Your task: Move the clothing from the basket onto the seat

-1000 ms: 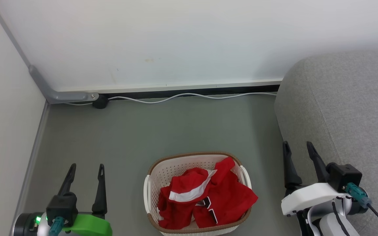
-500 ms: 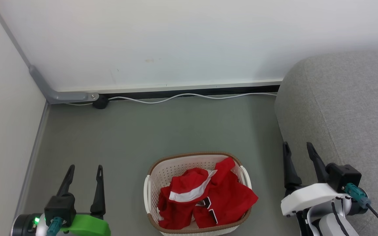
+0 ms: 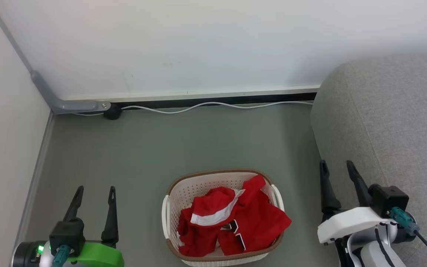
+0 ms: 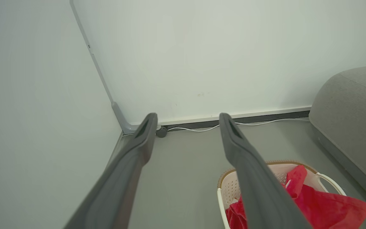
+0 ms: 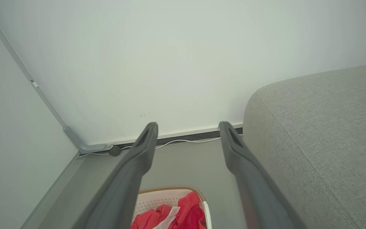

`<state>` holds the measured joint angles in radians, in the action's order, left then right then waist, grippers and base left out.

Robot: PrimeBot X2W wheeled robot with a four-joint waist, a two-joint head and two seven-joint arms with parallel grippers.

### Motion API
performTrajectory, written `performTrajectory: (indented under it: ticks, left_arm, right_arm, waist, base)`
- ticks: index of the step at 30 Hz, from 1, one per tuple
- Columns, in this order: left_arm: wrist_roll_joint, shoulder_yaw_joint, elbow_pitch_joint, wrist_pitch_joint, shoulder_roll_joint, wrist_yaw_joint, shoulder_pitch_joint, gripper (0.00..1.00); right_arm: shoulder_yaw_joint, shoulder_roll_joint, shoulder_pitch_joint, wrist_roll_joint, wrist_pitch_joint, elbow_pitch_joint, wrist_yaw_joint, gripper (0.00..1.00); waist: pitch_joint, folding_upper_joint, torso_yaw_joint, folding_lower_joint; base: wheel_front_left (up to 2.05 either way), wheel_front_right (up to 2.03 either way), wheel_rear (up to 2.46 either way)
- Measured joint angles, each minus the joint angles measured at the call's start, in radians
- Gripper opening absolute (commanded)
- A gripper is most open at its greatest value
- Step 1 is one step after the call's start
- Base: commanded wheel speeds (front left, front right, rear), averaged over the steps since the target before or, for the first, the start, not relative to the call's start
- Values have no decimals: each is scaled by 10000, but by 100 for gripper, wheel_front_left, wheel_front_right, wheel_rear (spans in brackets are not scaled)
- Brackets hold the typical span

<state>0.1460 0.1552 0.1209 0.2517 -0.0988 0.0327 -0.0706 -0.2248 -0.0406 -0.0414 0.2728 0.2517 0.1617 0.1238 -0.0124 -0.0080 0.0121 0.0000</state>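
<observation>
Currently: large light grey fabric-upholstered seat point(image 3: 395, 122), rounded edge, visible seam, at right | cream-white perforated plastic basket point(image 3: 187, 193), brown woven-look rim, on grey floor point(image 3: 198, 141) near seat | crumpled bright red clothing point(image 3: 258, 218), white band, black white-edged numeral, heaped in basket, one corner over the rim | left gripper point(image 3: 96, 189) and right gripper point(image 3: 336, 163) flank basket, fingers spread, holding nothing.
</observation>
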Motion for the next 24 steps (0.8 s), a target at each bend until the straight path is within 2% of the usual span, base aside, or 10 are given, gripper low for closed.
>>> performTrajectory:
  ticks: [10,24]
  left_arm:
    - [-73,31,-222,0,4,-75,48,100]
    - [-754,874,456,2,0,-506,1168,100]
  right_arm:
    - [113,2,49,-29,0,-305,0,100]
    - [683,-4,970,-362,2,-1112,2,100]
  waist:
    - [608,0,-3,0]
    - [2486,0,-195,0]
  base:
    - [0,0,0]
    - [0,0,0]
